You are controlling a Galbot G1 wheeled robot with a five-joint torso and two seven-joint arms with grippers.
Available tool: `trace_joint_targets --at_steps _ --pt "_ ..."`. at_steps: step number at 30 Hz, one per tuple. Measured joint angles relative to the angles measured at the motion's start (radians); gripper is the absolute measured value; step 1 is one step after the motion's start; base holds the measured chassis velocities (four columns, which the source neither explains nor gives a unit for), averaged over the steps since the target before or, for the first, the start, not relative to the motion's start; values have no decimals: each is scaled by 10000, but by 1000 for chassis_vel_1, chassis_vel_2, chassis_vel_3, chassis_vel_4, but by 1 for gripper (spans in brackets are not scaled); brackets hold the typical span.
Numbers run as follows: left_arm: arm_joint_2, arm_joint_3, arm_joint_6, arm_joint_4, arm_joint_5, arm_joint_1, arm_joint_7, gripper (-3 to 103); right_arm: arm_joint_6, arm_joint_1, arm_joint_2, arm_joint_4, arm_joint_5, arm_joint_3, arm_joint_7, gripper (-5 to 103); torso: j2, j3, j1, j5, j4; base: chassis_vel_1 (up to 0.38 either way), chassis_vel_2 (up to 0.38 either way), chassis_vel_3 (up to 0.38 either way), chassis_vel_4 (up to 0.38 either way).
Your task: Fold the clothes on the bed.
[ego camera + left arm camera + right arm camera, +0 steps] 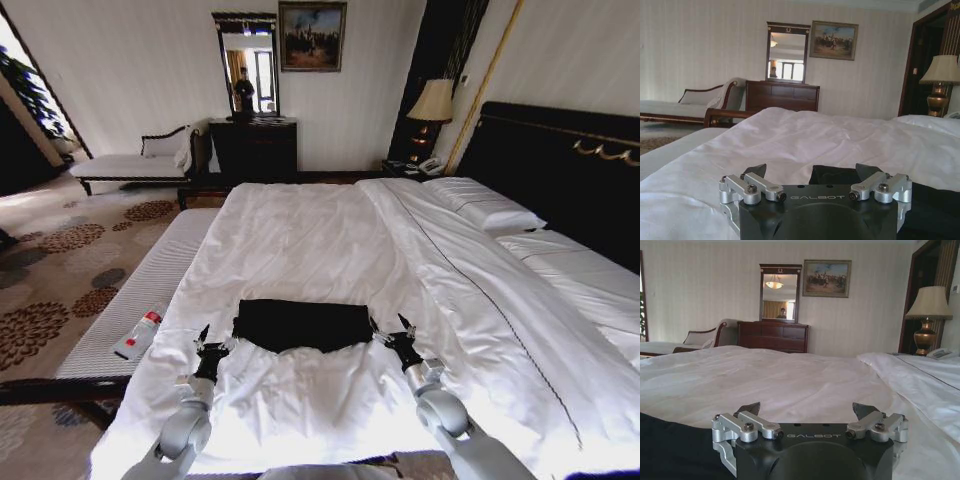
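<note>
Left pincer (214,339) and right pincer (388,331) gape wide, empty, flanking the black T-shirt (302,324).

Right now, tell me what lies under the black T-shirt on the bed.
The black T-shirt lies folded flat on the white duvet, between the open left end effector and right end effector. Whatever its layers cover stays hidden.

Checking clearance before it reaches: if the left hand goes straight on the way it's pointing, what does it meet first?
Most likely the black T-shirt: the left hand, open, sits low over the white duvet with the shirt's edge just ahead between its fingers, though depth is unclear.
</note>
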Motion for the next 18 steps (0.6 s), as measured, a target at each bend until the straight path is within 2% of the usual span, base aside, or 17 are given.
trace_joint_targets --at_steps 9,11,13,14,16,18 --pt "116 -161 185 -475 -71 130 -252 100 -350 1662 -198 -791 -256 -1007 -81 100 0 1 0 1 -2 0 0 0 0" --pt "372 53 487 -520 -386 -336 -549 100 -378 2488 -267 -1415 -573 -1708 -123 100 1 1 0 -1 1 0 0 0 0" --pt "449 134 564 -523 -462 -487 -613 100 -356 2682 -273 -1603 -677 -1867 -131 100 1 0 0 -1 0 0 0 0 0" --pt "729 477 853 -524 -778 -1052 -855 100 -284 3193 -271 -2143 -970 -2370 -153 100 0 1 0 -2 0 0 0 0 0" --pt "847 654 1019 -507 -963 -1367 -935 100 -270 3381 -246 -2358 -1073 -2582 -159 100 0 1 1 -1 0 0 0 0 0" --pt "1176 1268 1368 -354 -1549 -2296 -1142 100 -238 3694 -128 -2775 -1298 -2987 -160 100 0 1 2 -1 0 0 0 0 0"
